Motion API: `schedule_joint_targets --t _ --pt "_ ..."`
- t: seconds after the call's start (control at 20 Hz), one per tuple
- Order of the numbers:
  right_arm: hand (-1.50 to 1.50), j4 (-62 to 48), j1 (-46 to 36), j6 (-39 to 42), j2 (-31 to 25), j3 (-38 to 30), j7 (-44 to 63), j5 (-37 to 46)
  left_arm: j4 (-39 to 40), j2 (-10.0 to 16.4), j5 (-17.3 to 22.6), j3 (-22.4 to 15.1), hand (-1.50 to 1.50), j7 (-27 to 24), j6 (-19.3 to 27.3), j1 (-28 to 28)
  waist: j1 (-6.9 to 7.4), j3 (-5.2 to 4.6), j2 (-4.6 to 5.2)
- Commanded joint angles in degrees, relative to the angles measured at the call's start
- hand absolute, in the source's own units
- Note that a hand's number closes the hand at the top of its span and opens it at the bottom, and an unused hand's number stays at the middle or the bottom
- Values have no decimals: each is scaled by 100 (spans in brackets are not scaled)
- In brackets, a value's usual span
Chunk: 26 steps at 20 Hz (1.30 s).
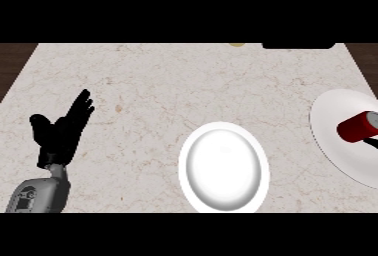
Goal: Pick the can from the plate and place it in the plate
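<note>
pick has started imo; the red can (pixel 359 126) lies on its side on the right plate (pixel 332 112); left robot hand (pixel 59 135) rests released at the bench's (pixel 148 75) left, holding nothing; right one's fingertip shows by the can; next move: grab the can, carry it left to the middle plate (pixel 223 167)

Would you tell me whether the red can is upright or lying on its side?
On its side: the can lies on the right plate, silver end facing sideways.

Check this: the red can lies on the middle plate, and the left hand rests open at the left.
Wrong plate. The head view shows the red can lying on the right-edge plate, not the middle plate. The left hand does rest open at the left.
</note>
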<state>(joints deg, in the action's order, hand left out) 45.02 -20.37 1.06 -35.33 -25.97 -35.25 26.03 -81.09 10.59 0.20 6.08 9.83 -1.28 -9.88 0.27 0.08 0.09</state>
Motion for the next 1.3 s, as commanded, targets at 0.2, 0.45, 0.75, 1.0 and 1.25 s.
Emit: schedule_joint_targets --t 0.2,0.45,0.75,1.0,1.25 --pt "-150 778 68 1540 159 -643 -174 -1581 -232 22 -11 10 0 -124 -52 471 -88 -14 -52" --pt "-150 607 44 2870 -229 -915 1248 -2369 -86 -52 -56 -5 0 76 71 166 -122 -16 -45" --pt "-150 178 123 3487 -567 -1174 1314 -2958 -235 -133 -126 -69 0 362 198 -91 -29 -6 -9" --pt "-150 -619 342 3433 -760 -951 -67 -2540 12 44 9 122 0 -54 -126 109 8 -3 0" --pt "-150 -1507 372 3523 -1173 -927 -750 -2436 -82 -109 -96 2 0 200 69 -138 17 3 7"
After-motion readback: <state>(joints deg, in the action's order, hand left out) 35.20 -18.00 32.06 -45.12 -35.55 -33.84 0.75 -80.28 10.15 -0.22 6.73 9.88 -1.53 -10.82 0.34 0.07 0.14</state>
